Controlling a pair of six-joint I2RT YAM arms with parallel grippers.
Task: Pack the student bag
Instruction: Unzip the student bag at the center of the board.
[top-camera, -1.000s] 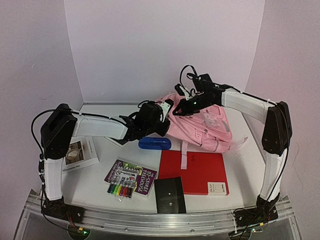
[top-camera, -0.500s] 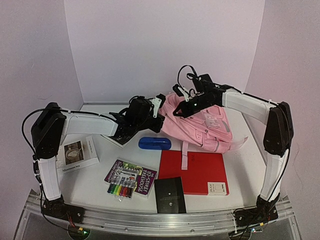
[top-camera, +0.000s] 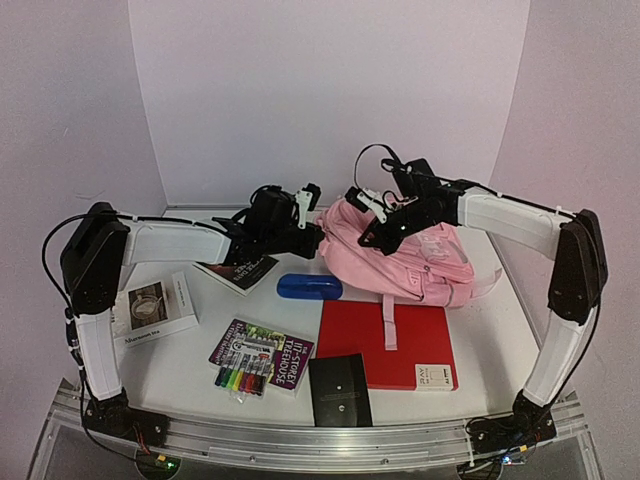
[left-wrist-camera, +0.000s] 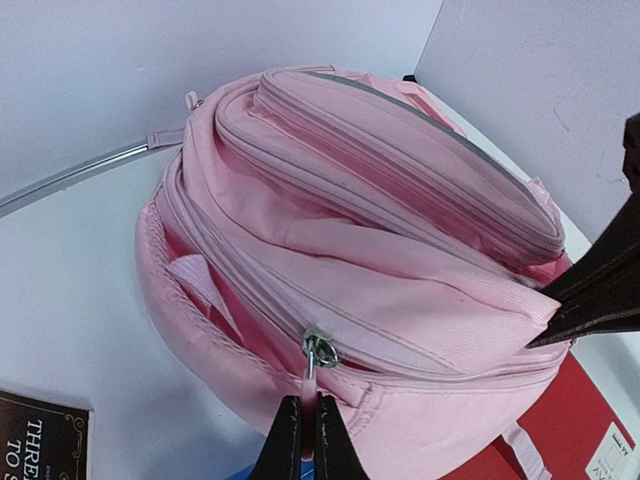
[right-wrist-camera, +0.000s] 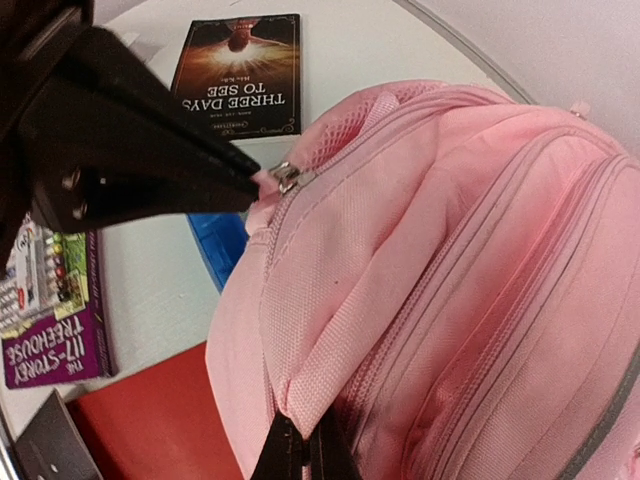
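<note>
The student bag (top-camera: 420, 262) is a big pink backpack at the back middle of the table, held up between both arms. My left gripper (top-camera: 318, 236) is at its left end. In the left wrist view this gripper (left-wrist-camera: 308, 428) is shut on the pink zip pull just below the metal slider (left-wrist-camera: 320, 350). The main zip gapes a little to the left of the slider. My right gripper (top-camera: 376, 228) is on the bag's top. In the right wrist view it (right-wrist-camera: 305, 442) is shut on a pinched fold of the bag's fabric (right-wrist-camera: 330, 380).
A blue case (top-camera: 309, 286) lies just in front of the bag, beside a red folder (top-camera: 410, 355) with a bag strap across it. A dark book (top-camera: 238, 270), a white box (top-camera: 155, 310), a marker set (top-camera: 260, 358) and a black pouch (top-camera: 340, 390) lie nearer.
My left gripper has closed onto the zip pull and shifted left and back. The bag has been drawn rightward between the grippers, and its strap now hangs over the red folder.
</note>
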